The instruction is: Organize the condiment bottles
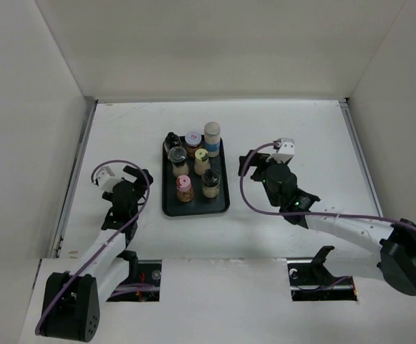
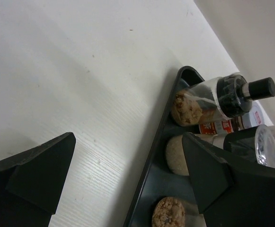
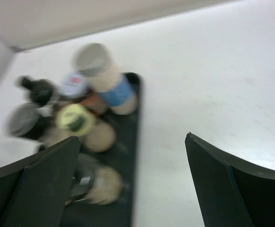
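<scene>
Several condiment bottles stand upright together in the black tray [image 1: 222, 204]. The tallest, with a blue label [image 1: 212, 136], is at the back right. A pale-yellow-capped one [image 1: 202, 159] is in the middle, a pink-capped one [image 1: 184, 187] at the front left and a black-capped one [image 1: 172, 140] at the back left. My left gripper [image 1: 142, 180] is open and empty, just left of the tray; its view shows the tray's left rim [image 2: 152, 152] between the fingers. My right gripper [image 1: 254, 166] is open and empty, right of the tray; its view, blurred, shows the blue-label bottle [image 3: 108, 81].
White walls enclose the white table on the left, back and right. Bare tabletop [image 1: 301, 136] lies on both sides of the tray. Purple cables loop off both arms.
</scene>
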